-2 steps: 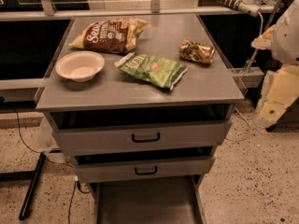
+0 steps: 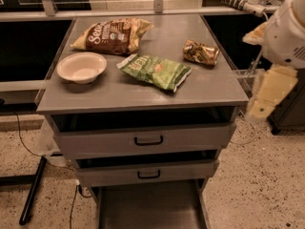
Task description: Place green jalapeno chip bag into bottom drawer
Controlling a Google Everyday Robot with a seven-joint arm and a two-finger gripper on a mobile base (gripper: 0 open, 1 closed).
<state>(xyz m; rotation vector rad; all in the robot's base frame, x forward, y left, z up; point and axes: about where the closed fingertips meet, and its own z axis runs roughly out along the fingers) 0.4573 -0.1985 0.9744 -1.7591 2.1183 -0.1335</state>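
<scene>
The green jalapeno chip bag (image 2: 155, 71) lies flat on the grey cabinet top (image 2: 205, 92), near its middle. The bottom drawer (image 2: 147, 209) is pulled out at the bottom of the view and shows a bare grey floor. My arm hangs at the right edge, beside the cabinet's right side. The gripper (image 2: 261, 109) is at the arm's lower end, well higher than the cabinet top, well right of the bag and touching nothing.
A white bowl (image 2: 82, 67) sits on the left of the top. A brown-and-yellow bag (image 2: 112, 36) lies at the back and a small gold-brown bag (image 2: 200, 52) at the right. Two upper drawers with black handles (image 2: 148, 140) stand slightly ajar. Cables lie on the floor at left.
My arm has shifted slightly left, towards the cabinet's right side. The bags, bowl and drawers have not moved.
</scene>
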